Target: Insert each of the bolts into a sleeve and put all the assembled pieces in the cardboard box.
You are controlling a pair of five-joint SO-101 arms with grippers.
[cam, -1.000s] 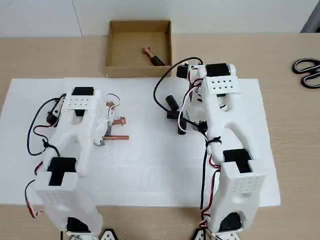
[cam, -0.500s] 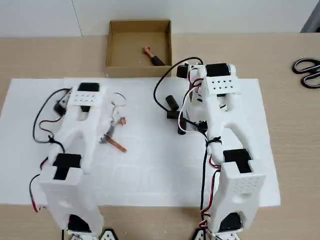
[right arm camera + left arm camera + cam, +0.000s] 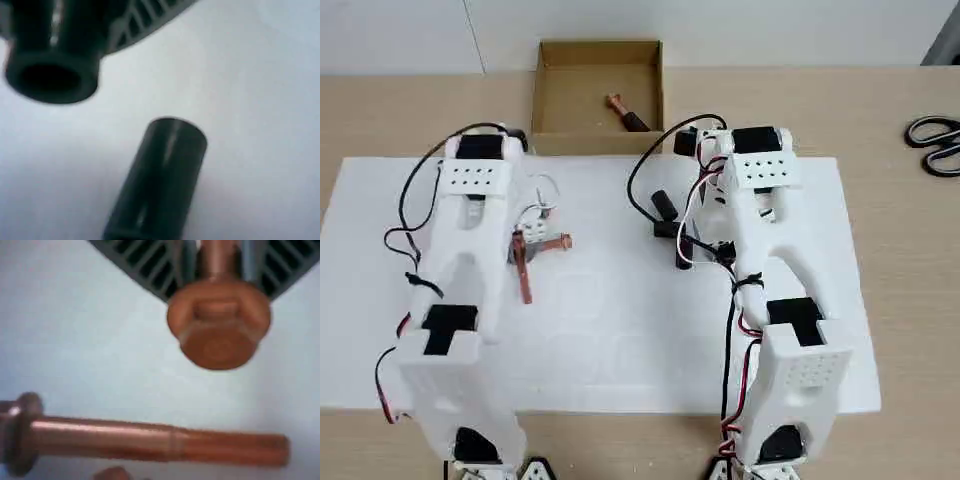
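Note:
My left gripper [image 3: 521, 250] [image 3: 219, 262] is shut on the shank of a copper bolt [image 3: 524, 272] [image 3: 218, 326], just behind its flanged head, and the bolt points toward the table's front. A second bolt [image 3: 558, 241] [image 3: 145, 441] lies on the white sheet just beside it. My right gripper [image 3: 698, 246] [image 3: 65, 35] is shut on a black sleeve [image 3: 52, 76] whose open end faces the wrist camera. Another sleeve [image 3: 161, 175] [image 3: 665, 205] lies loose close by. The cardboard box [image 3: 545, 95] at the back holds one assembled piece [image 3: 628, 112].
A white sheet [image 3: 620, 340] covers the table's middle, with free room at its front. More black sleeves [image 3: 682, 254] lie by the right arm under its cables. Scissors [image 3: 935, 143] rest at the far right edge.
The left arm has shifted back and left, turning its bolt from pointing right to pointing toward the front. The right arm has stayed still.

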